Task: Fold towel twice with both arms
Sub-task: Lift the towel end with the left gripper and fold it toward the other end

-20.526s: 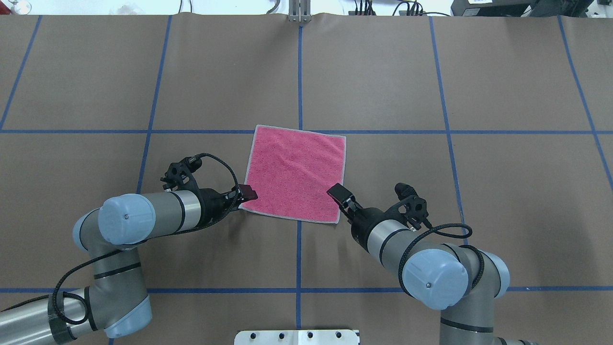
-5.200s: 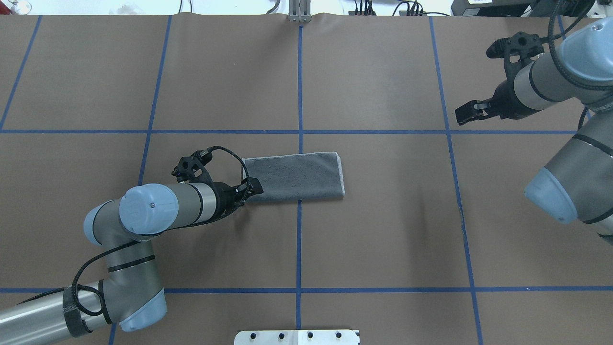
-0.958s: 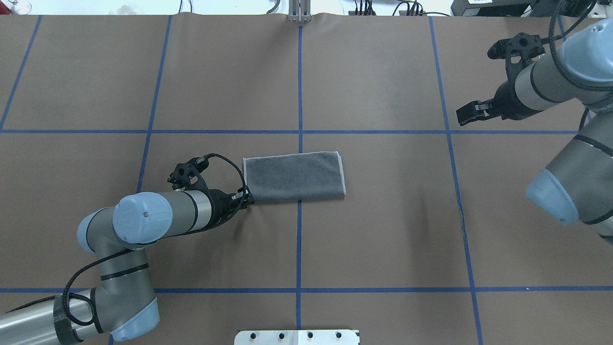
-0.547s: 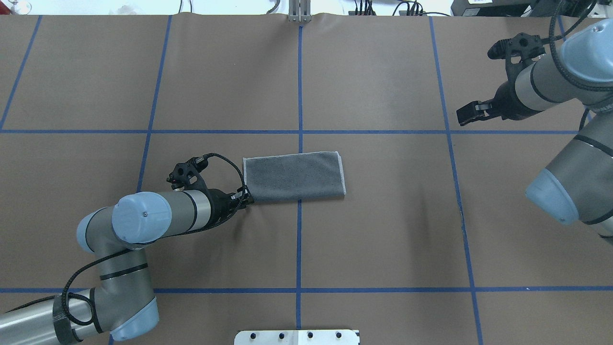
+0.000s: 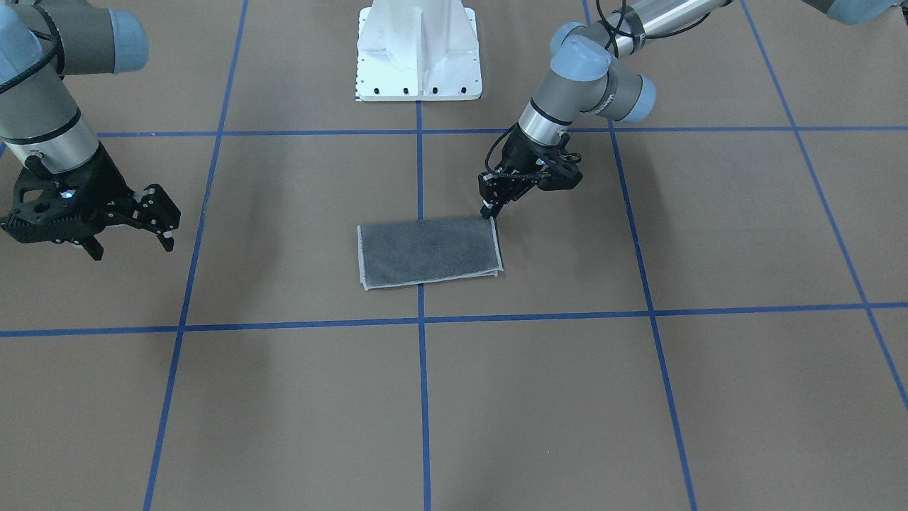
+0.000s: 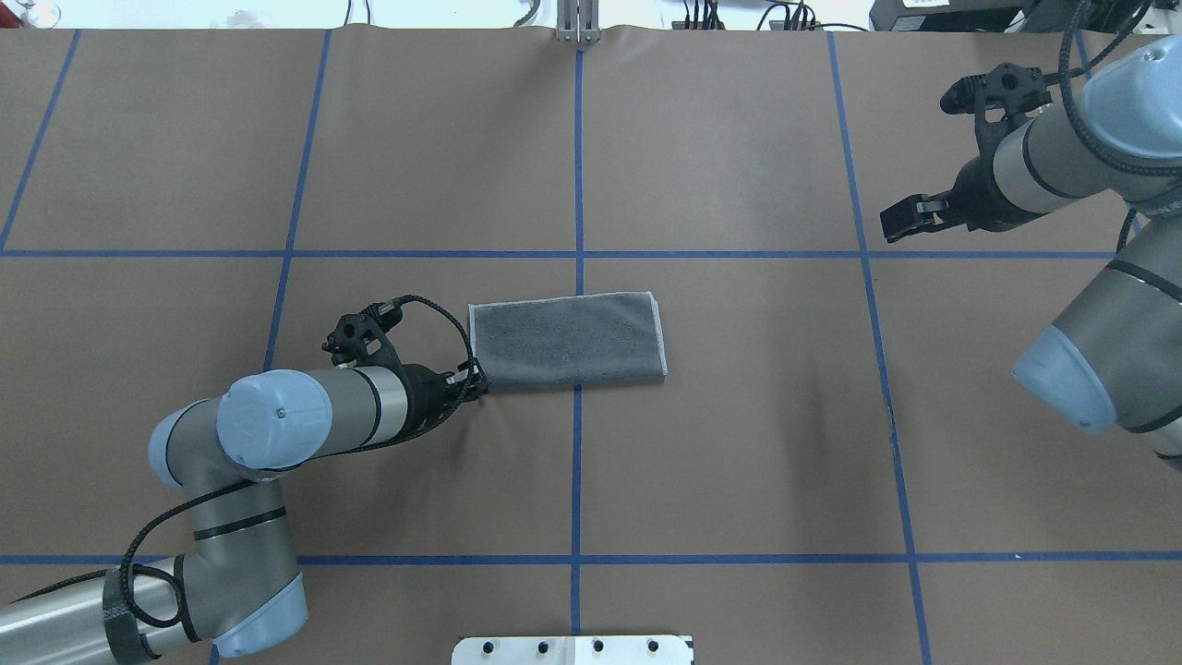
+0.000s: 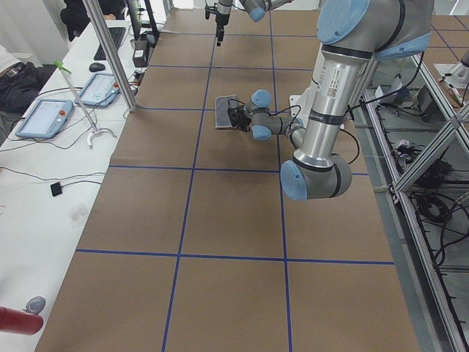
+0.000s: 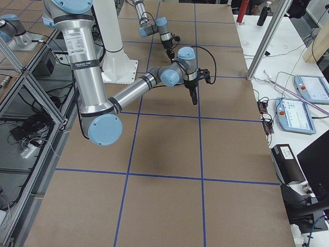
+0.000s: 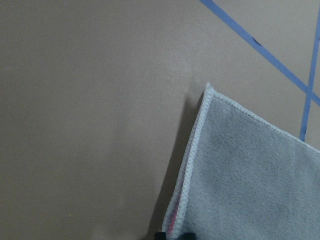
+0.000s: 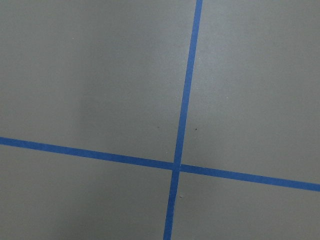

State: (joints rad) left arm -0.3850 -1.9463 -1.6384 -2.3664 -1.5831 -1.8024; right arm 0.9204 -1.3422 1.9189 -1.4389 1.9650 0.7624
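Note:
The towel [image 6: 566, 340] lies folded once into a flat rectangle, dark grey face up, near the table's middle; it also shows in the front-facing view [image 5: 428, 252]. My left gripper [image 6: 476, 383] is down at the towel's near-left corner, closing on it [image 5: 489, 211]. The left wrist view shows that corner [image 9: 240, 175], with a pink sliver of the inner face at the bottom edge. My right gripper [image 6: 894, 223] is open and empty, held above the table far to the right of the towel [image 5: 164, 220]. Its wrist view shows only bare table.
The brown table cover carries a grid of blue tape lines [image 6: 577, 462]. The white pedestal base [image 5: 418, 50] stands at the robot's edge of the table. A side bench with tablets [image 7: 44, 117] and a metal post [image 7: 110, 51] flanks the far side.
Nothing has visibly moved in the last second. About five seconds ago my left gripper stood wider over the towel's left edge; it now sits narrower at the near-left corner.

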